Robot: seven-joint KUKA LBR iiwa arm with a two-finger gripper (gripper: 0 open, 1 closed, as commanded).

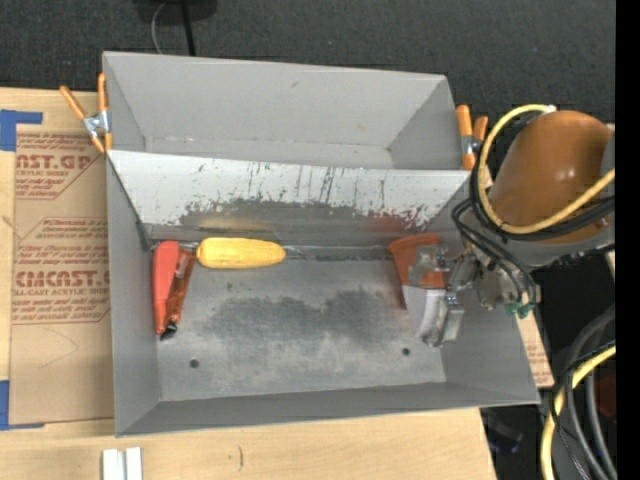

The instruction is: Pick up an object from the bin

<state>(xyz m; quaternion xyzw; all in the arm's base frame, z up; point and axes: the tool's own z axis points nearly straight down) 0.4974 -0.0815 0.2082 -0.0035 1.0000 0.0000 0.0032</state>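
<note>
Gripper (438,320) low at right side of grey metal bin (270,98), open or closed: can't tell. Orange-brown bent plastic piece (410,260) just beside it. Best approach imo: centre over the piece, drop straight, keep clear of the wall.

bin (300,98): grey, reddish-brown streaks on the back wall, dark smudges on the floor
corn cob (240,254): yellow
left-side tool (163,283): orange-red, bit of black
right-side piece (408,256): orange
gripper (437,336): silvery

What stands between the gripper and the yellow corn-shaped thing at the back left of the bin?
Mostly bare bin floor. The one thing near that line is an orange piece right beside the gripper, toward the back wall; the yellow corn-shaped thing lies uncovered.
</note>
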